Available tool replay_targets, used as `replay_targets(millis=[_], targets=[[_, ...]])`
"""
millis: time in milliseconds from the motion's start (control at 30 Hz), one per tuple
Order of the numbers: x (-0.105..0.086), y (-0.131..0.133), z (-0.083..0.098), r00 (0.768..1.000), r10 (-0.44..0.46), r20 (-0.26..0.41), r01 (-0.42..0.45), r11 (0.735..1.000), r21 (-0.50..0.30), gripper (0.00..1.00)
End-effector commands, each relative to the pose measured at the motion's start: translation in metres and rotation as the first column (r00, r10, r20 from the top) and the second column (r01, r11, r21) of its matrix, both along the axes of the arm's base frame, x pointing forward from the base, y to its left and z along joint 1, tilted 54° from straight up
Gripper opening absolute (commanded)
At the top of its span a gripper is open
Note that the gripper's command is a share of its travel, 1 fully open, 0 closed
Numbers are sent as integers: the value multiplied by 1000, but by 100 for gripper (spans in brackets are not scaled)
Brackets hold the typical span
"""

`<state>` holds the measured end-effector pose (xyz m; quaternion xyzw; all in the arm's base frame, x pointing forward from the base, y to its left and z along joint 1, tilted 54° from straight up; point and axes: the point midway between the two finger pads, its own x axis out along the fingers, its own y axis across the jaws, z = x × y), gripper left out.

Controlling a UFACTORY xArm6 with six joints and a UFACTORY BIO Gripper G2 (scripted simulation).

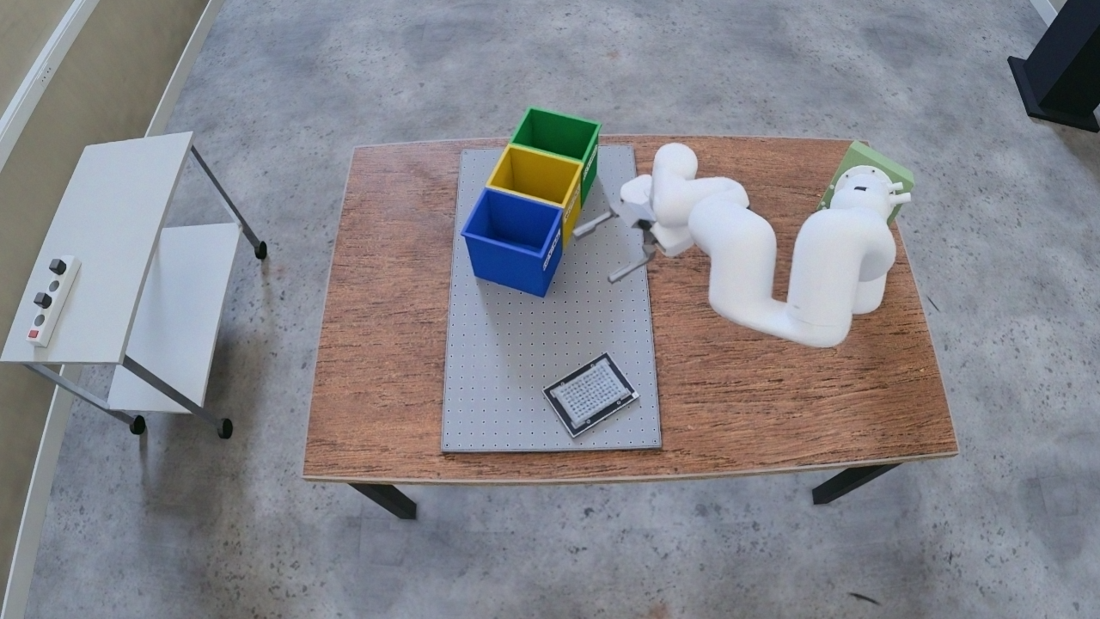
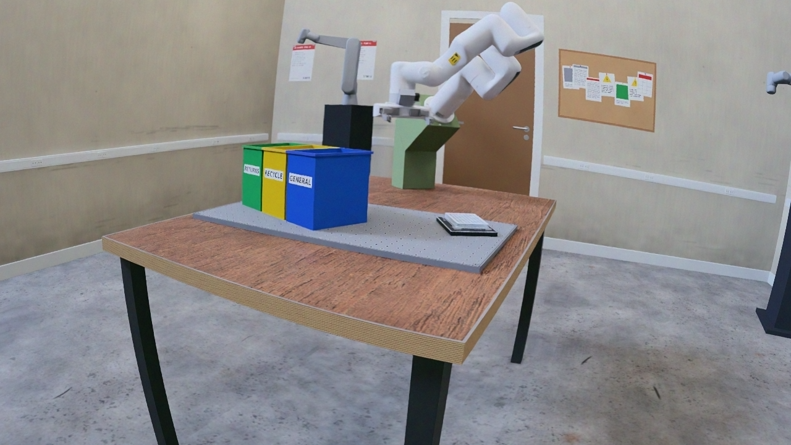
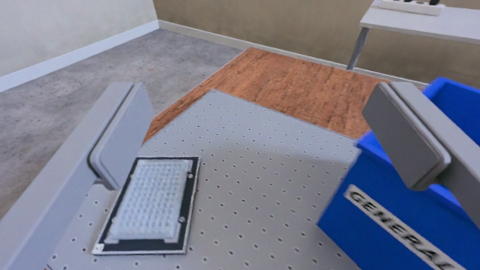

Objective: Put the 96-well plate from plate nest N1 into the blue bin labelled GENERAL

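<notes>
The clear 96-well plate [image 1: 592,390] [image 2: 465,220] [image 3: 150,199] lies flat in the black plate nest [image 1: 578,428] [image 2: 469,233] [image 3: 139,247] near the front of the pegboard. The blue GENERAL bin [image 1: 507,265] [image 2: 340,188] [image 3: 349,221] stands upright behind it, beside the yellow RECYCLE bin [image 1: 538,173] [image 2: 274,196] and the green RETURNS bin [image 1: 565,131] [image 2: 251,190], both upright. The inside of the blue bin shows no object in the top view. My gripper [image 1: 594,255] [image 3: 264,135] is open and empty, above and to the right of the blue bin in the top view.
The three bins stand close together in a row on the grey pegboard [image 1: 499,369] [image 2: 398,221] [image 3: 255,180]. The arm's green pedestal [image 2: 414,165] is at the table's far side. A white trolley [image 1: 107,230] with a power strip [image 1: 53,300] stands off the table's left edge.
</notes>
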<state>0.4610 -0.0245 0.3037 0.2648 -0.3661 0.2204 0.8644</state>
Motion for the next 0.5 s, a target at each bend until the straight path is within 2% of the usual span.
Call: replay_targets(millis=[0, 167, 467], targets=[[2, 19, 13, 1000, -2, 3, 2, 1000, -3, 37], [2, 31, 22, 1000, -2, 3, 2, 1000, -3, 37], [5, 69, 46, 1000, -2, 3, 2, 1000, -3, 37]])
